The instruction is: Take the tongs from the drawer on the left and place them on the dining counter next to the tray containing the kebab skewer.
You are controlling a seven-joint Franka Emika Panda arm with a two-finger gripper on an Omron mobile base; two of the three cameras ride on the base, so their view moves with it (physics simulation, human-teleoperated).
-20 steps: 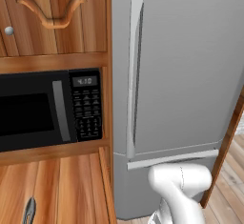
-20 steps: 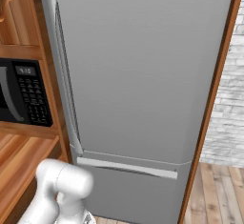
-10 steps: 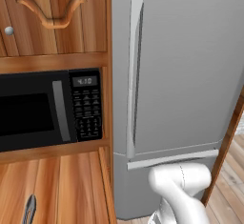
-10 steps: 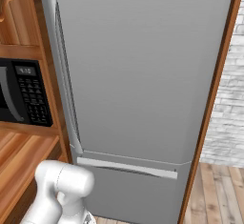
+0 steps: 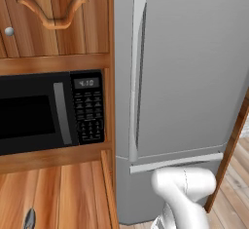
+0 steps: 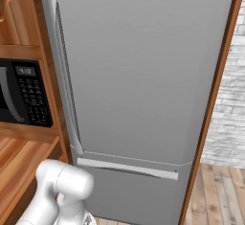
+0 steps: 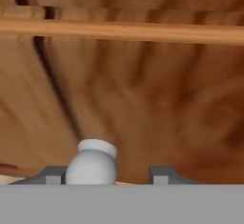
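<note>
Tool [image 7: 108,174] fingers apart — silver knob [image 7: 92,163] between them, drawer [image 7: 143,99] front close.

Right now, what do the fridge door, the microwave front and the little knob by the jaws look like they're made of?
Fridge door: looks like brushed grey metal, matte with a soft sheen. Microwave front: glossy black, likely plastic or glass, with a dark window and printed keypad. Knob: smooth rounded silver-grey, probably metal, set on streaky warm-brown wood grain.
</note>
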